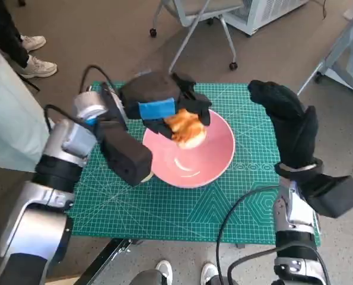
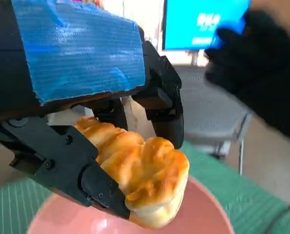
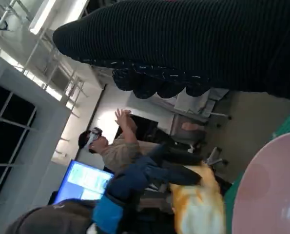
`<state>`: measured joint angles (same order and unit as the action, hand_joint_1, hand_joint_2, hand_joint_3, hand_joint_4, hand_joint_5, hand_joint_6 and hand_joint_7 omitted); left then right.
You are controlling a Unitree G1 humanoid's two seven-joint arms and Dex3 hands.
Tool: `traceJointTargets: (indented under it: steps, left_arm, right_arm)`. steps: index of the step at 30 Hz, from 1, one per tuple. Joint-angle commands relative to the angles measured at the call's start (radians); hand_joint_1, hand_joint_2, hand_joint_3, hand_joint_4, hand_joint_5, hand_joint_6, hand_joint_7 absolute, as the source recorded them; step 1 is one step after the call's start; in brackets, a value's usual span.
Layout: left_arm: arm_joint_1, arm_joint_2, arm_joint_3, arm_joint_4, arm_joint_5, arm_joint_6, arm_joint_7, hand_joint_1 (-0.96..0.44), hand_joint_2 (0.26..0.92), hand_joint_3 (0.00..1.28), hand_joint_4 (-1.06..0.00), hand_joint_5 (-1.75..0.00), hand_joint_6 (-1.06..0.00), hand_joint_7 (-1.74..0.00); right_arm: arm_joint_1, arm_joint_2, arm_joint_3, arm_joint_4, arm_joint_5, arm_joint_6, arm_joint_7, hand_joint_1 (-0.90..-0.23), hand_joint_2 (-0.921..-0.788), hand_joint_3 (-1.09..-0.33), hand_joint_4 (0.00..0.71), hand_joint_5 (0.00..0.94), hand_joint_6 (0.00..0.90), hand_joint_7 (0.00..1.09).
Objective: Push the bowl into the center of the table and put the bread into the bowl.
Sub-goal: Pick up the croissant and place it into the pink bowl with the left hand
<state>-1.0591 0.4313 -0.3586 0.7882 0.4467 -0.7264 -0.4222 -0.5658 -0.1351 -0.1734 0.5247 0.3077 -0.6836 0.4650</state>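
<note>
A: Two hands in play, one loaded. The blue-taped black left hand (image 1: 164, 107) grips the golden-brown, lumpy bread roll (image 1: 185, 127), fingers (image 2: 164, 105) clamped on both sides of it. It hangs over the far part of the shallow pink round bowl (image 1: 215, 160), not yet resting in it.

B: And the bowl's position?

A: Sits on the green grid cutting mat (image 1: 164, 208) covering the counter, roughly mid-mat, perhaps a shade toward the far side. I'd judge the push done or close to it.

B: Right hand?

A: The black knitted-glove right hand (image 1: 286, 116) is raised just beyond the bowl's right rim, holding nothing. Fingers look loosely extended and apart in the head view; the right wrist view shows only the glove's dark band and fingertips, so no finer detail.

B: Risks from here?

A: First, the roll hangs near the rim, not over the middle. Released now, it may land on the sloped wall and roll, or tip out on the far side. Second, the bowl looks light and smooth; if the left hand clips the rim while lowering, the bowl could skid off centre. Third, soft bread may stick to the clamping fingers and drop late.

B: Bystanders?

A: A person's shoes (image 1: 37, 59) on the floor at far left, well apart from the counter.
</note>
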Motion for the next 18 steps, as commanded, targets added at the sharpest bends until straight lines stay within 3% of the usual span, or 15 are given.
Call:
traceJointTargets:
  steps: [1,2,3,4,7,11,18]
  left_arm:
    - [-0.026,-0.023,-0.022,0.060,0.018,0.022,-0.017,-0.10,0.868,0.15,-0.49,-0.56,-0.48,-1.00]
    - [-0.024,-0.024,-0.025,0.068,0.020,0.039,-0.029,-0.06,0.835,0.11,-0.44,-0.36,-0.44,-0.70]
    - [-0.022,-0.025,-0.027,0.073,0.021,0.050,-0.036,-0.06,0.835,0.11,-0.44,-0.36,-0.44,-0.70]
    - [-0.019,-0.023,-0.029,0.072,0.019,0.067,-0.052,-0.03,0.804,0.07,-0.35,-0.19,-0.41,-0.39]
    - [-0.009,-0.017,-0.027,0.053,0.008,0.105,-0.093,-0.04,0.768,0.03,-0.18,-0.06,-0.32,-0.13]
    - [0.018,0.000,-0.013,-0.006,-0.018,0.150,-0.151,-0.10,0.752,0.01,-0.08,-0.01,-0.26,-0.03]
    - [0.087,0.055,0.030,-0.164,-0.068,0.219,-0.219,-0.16,0.745,0.01,-0.01,0.00,-0.21,0.00]
  right_arm:
    - [0.032,0.000,-0.003,-0.007,-0.015,0.004,-0.019,-0.696,-0.921,-0.843,0.179,0.001,0.043,0.55]
    - [0.033,0.000,-0.003,-0.008,-0.015,0.004,-0.021,-0.694,-0.921,-0.842,0.180,0.001,0.044,0.55]
    - [0.034,0.001,-0.003,-0.009,-0.015,0.003,-0.024,-0.694,-0.921,-0.842,0.180,0.001,0.044,0.55]
    - [0.034,0.001,-0.003,-0.010,-0.015,0.002,-0.025,-0.692,-0.921,-0.842,0.180,0.001,0.045,0.55]
    - [0.034,0.001,-0.003,-0.009,-0.017,-0.002,-0.030,-0.685,-0.921,-0.841,0.181,0.002,0.048,0.55]
    - [0.032,0.001,-0.001,-0.006,-0.017,-0.007,-0.032,-0.676,-0.921,-0.842,0.181,0.002,0.051,0.54]
    - [0.028,0.007,0.005,-0.002,-0.021,-0.008,-0.036,-0.672,-0.921,-0.846,0.180,0.001,0.052,0.54]
